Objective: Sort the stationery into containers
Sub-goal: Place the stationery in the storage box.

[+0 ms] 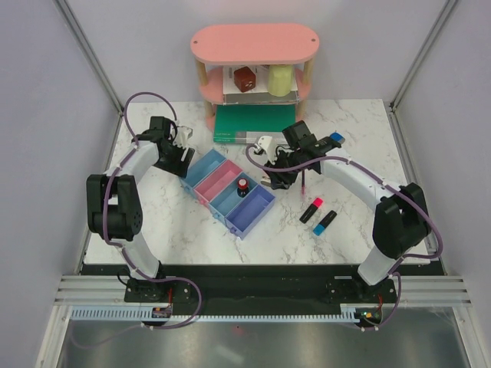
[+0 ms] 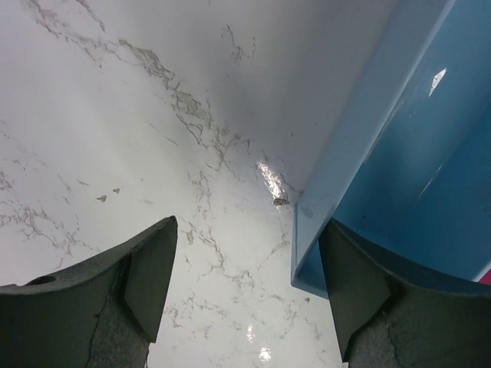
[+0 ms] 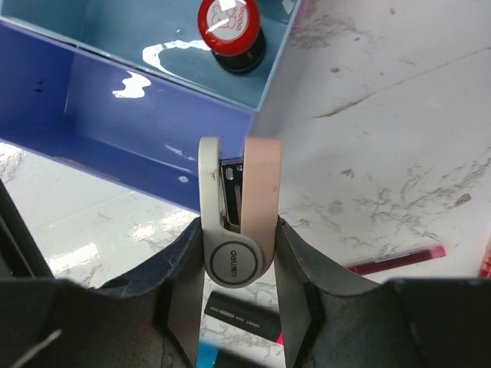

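The four joined bins lie in a diagonal row: light blue (image 1: 204, 166), pink (image 1: 219, 180), blue (image 1: 236, 196), purple-blue (image 1: 253, 211). A red-black round piece (image 1: 242, 185) stands in the blue bin (image 3: 184, 34) and also shows in the right wrist view (image 3: 230, 24). My right gripper (image 1: 275, 175) (image 3: 236, 222) is shut on a beige-white stapler (image 3: 239, 192), held beside the purple-blue bin (image 3: 130, 126). My left gripper (image 1: 182, 157) (image 2: 249, 230) is open and empty at the light-blue bin's corner (image 2: 360, 161). A red pen (image 1: 304, 182), a pink-ended highlighter (image 1: 311, 210), a blue-ended highlighter (image 1: 325, 222) and a small blue piece (image 1: 335, 139) lie on the table.
A flat green book (image 1: 249, 123) lies at the back under the pink two-tier shelf (image 1: 255, 44), which holds a brown and a yellow object. The red pen (image 3: 395, 261) and a black highlighter body (image 3: 238, 318) lie under and right of my right gripper.
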